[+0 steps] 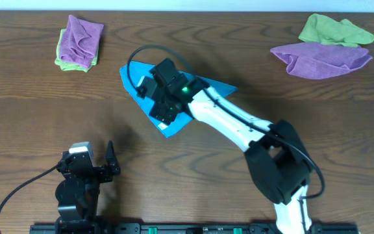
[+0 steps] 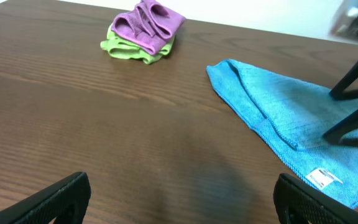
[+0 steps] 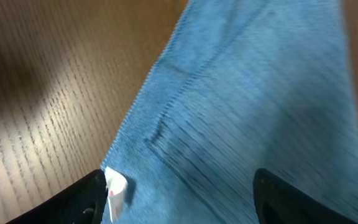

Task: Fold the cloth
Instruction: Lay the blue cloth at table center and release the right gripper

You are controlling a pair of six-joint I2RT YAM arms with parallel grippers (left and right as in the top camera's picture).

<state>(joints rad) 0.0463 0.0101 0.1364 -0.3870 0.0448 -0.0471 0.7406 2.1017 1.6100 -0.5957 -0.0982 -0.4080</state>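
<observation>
Cloth [image 1: 218, 87] lies mid-desk [image 1: 37, 117], flat, one layer lapped over another; the lapped edge shows as a ridge in the left wrist view.

Handling, judged: light, limp microfibre, slightly grippy on wood. It should drape and drag rather than slide, and it is not fragile. The best hold looks like a pinch at a corner or hemmed edge, for instance by the white tag [image 3: 115, 186] at the near corner.

Right jaws hang low over the cloth, parted, with cloth beneath and between them and the tag just beside one finger. Nothing is visibly pinched.

Left jaws sit near-left, well apart from the cloth, wide and empty.
</observation>
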